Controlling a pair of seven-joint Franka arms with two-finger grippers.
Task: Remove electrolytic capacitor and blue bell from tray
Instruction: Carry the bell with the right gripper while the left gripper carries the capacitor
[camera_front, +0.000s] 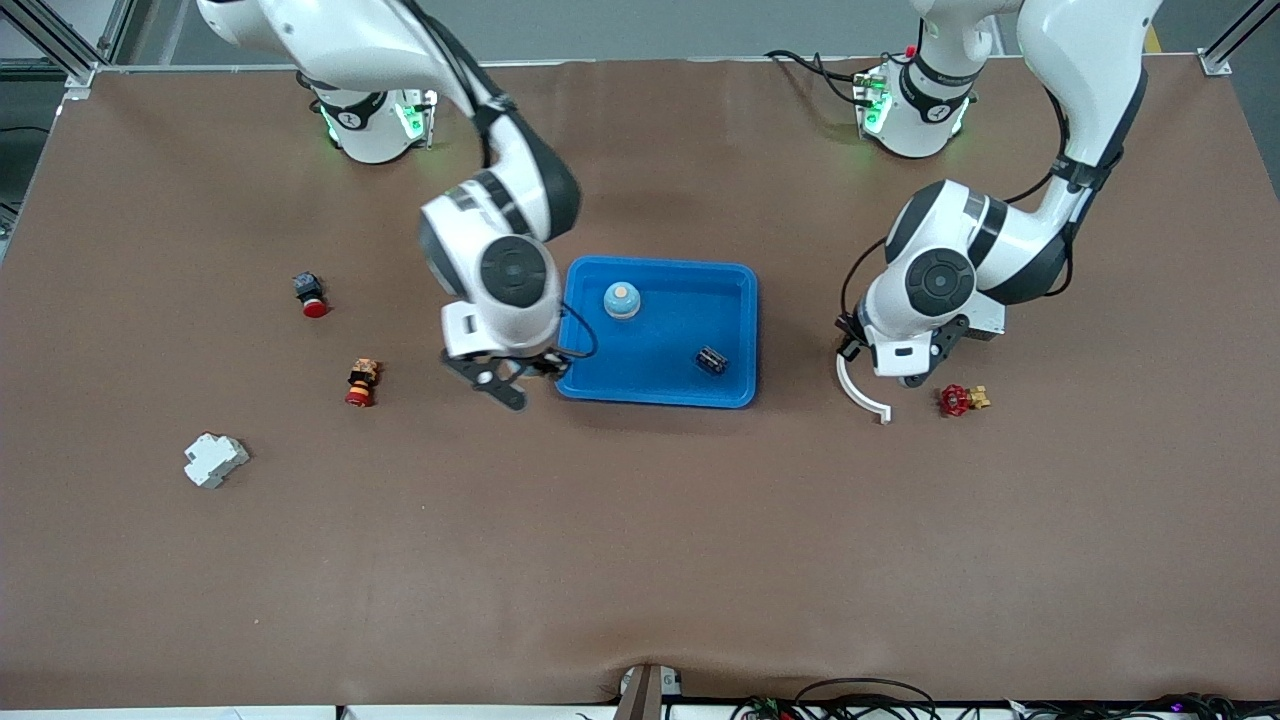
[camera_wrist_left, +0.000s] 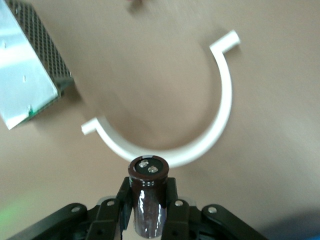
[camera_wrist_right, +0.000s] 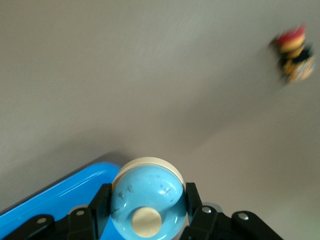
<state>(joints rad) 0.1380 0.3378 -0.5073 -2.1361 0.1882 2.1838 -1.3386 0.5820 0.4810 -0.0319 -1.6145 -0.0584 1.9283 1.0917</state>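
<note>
We saw a blue tray (camera_front: 745, 330) mid-table holding a bell (camera_front: 621, 299) and a capacitor (camera_front: 711, 360), arms flanking it.

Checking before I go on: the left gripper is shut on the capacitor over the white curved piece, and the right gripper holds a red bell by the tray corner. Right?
Not quite: the right wrist view shows the bell in the right gripper is light blue, not red. The rest stands.

A white curved bracket (camera_front: 862, 390) lies beside a red valve (camera_front: 960, 400).
</note>
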